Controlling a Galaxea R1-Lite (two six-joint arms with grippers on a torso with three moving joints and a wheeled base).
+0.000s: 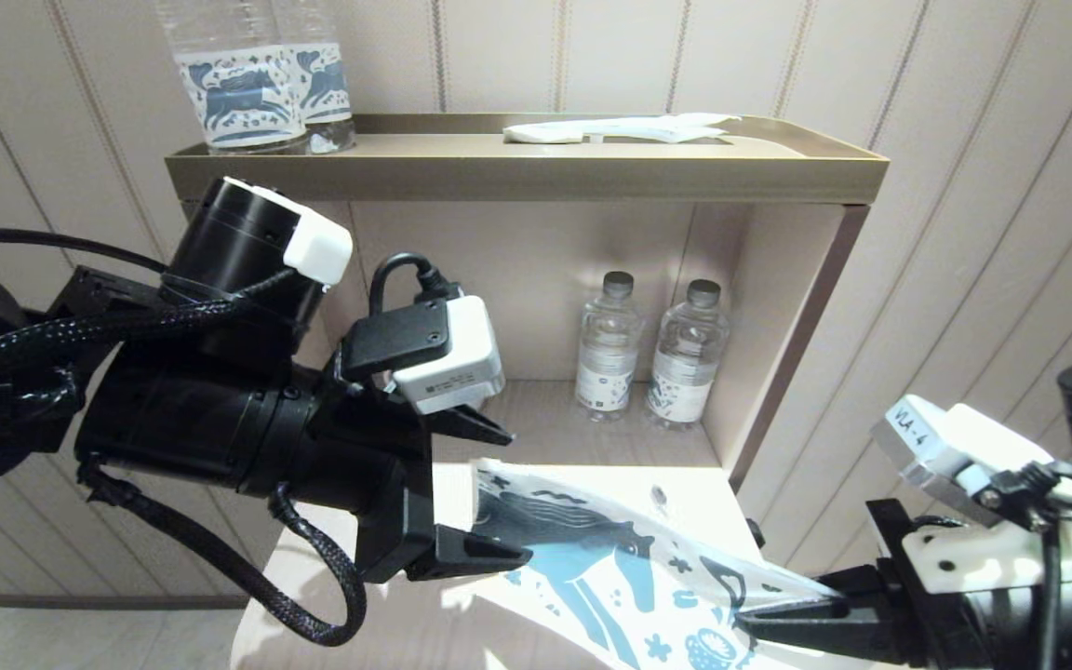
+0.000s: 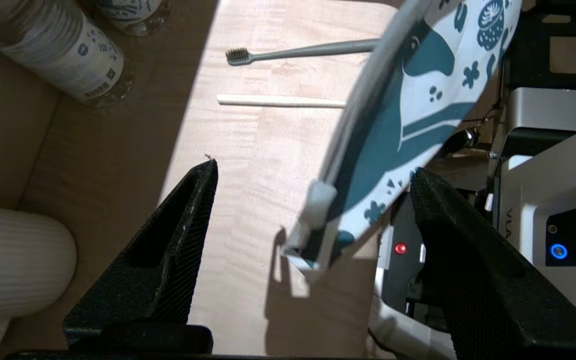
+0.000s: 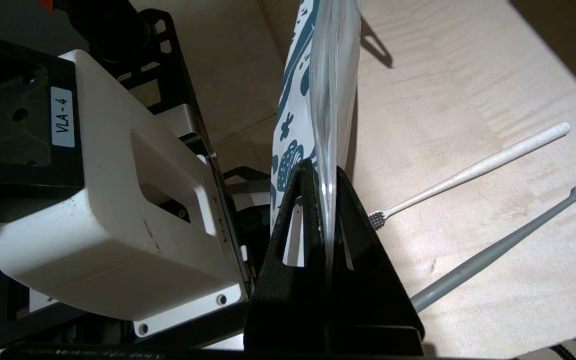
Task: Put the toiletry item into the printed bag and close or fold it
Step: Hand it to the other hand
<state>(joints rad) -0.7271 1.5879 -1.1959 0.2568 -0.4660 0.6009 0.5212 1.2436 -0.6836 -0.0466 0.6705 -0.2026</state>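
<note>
R gripper (image 3: pixel 329 200) is pressed shut on one end of the printed bag (image 1: pixel 592 558), pinching its edge btwn both jaws and holding it up off the wooden tabletop (image 2: pixel 263 165). The bag runs from that pinch across to the L gripper (image 1: pixel 489 493), whose fingers (image 2: pixel 178 240) stand spread wide, one on each side of the bag's free end; can't tell whether either finger touches it. L wrist view shows that end w/ a small white slider tab (image 2: pixel 318 200) on the edge; nothing can be made out inside the bag.

Below the R gripper, on the tabletop, lie two toothbrushes, both outside the bag: the pale toothbrush (image 3: pixel 473 170) and a darker grey toothbrush (image 3: pixel 498 250), near each other, w/ bare table around them. The wrist views show them; in head view only the grey one's head shows, just past the bag's upper edge.

Beyond the L gripper, head view gives a shelf niche w/ two small bottles (image 1: pixel 652 354), and on the top ledge (image 1: pixel 517 172) two labelled bottles (image 1: pixel 257 74) plus a flat white packet (image 1: pixel 620 128). L wrist view alone shows a white ribbed mug (image 2: pixel 13 260) beside the L gripper.
</note>
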